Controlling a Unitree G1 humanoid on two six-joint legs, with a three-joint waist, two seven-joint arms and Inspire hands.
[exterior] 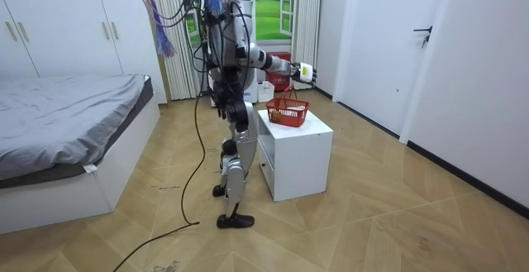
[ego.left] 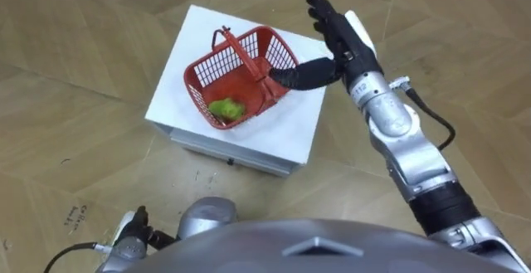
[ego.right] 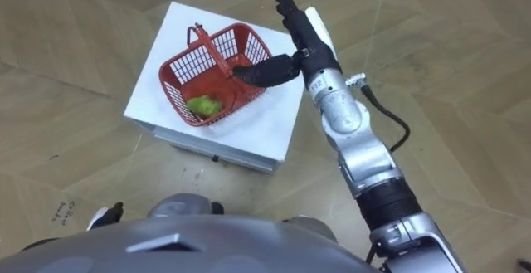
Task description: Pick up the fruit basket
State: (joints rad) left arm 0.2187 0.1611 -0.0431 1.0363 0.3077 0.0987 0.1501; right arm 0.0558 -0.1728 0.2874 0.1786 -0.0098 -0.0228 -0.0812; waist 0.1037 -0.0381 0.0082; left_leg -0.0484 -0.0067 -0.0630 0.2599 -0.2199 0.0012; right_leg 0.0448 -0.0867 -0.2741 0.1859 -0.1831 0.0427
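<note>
A red plastic fruit basket (ego.left: 241, 74) with an upright handle stands on a low white cabinet (ego.left: 290, 128). A green fruit (ego.left: 226, 107) lies inside it. My right hand (ego.left: 340, 36) hovers just past the basket's right rim, open, with straight fingers stretched forward and the thumb reaching toward the handle. It holds nothing. In the room view I stand close against the cabinet (exterior: 297, 152), right arm stretched out over the basket (exterior: 288, 111). My left hand (exterior: 221, 98) hangs low at my side, away from the basket.
The cabinet stands on a wooden floor with open room around it. A bed (exterior: 66, 115) lies at the room view's left, wardrobes (exterior: 66, 32) behind it, and a door (exterior: 372, 40) at the right.
</note>
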